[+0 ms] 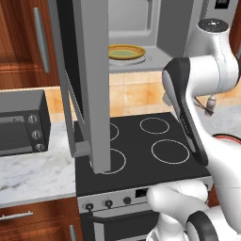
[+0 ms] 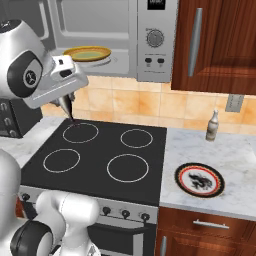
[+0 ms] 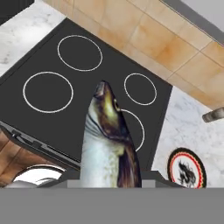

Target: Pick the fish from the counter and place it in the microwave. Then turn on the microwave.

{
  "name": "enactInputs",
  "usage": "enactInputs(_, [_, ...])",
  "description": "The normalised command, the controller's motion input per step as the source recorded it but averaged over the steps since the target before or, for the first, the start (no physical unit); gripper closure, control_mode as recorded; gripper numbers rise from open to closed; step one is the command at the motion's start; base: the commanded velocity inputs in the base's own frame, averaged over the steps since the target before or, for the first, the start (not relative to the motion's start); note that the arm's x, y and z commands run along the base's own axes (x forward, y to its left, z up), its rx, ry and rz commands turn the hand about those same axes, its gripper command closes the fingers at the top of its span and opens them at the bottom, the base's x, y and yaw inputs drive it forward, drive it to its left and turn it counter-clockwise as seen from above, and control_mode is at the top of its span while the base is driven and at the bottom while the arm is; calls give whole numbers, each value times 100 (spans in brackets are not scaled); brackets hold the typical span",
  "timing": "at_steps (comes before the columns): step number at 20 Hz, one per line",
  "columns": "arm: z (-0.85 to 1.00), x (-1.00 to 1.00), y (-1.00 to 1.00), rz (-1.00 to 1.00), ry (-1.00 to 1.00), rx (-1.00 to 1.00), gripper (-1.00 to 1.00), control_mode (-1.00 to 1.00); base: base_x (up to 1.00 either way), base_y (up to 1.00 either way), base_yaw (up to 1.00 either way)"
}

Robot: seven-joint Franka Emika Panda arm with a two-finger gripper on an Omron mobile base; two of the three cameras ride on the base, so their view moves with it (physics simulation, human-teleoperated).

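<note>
A slender silvery fish point(image 3: 107, 144) with a dark back fills the middle of the hand view, head pointing away, held up over the black stovetop point(image 3: 52, 113). In the right base view my gripper point(image 2: 62, 97) is shut on the fish point(image 2: 66, 107), which hangs tip-down above the back left burner. The grey microwave point(image 2: 100, 30) sits above the stove with its door point(image 1: 92, 84) swung wide open. A yellow dish point(image 2: 87, 53) lies inside. Its control strip point(image 2: 157, 40) with dial and buttons is on the right. White marble counter point(image 2: 225, 150) flanks the stove.
A red-rimmed plate point(image 2: 199, 179) and a small bottle point(image 2: 212, 125) stand on the right counter. A dark toaster oven point(image 1: 21, 127) sits on the left counter. The open microwave door hangs low over the stove's left side. Wooden cabinets point(image 2: 220, 45) are to the microwave's right.
</note>
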Motion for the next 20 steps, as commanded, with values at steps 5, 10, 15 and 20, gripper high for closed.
enactInputs(5, [34,5,21,7,-19,0,100,-100,0,0,0])
enactInputs(10, [29,31,16,7,-17,0,100,-100,0,0,0])
enactInputs(15, [21,45,11,5,-13,0,100,-100,0,0,0])
enactInputs(20, [25,55,14,2,-3,0,100,-100,0,0,0])
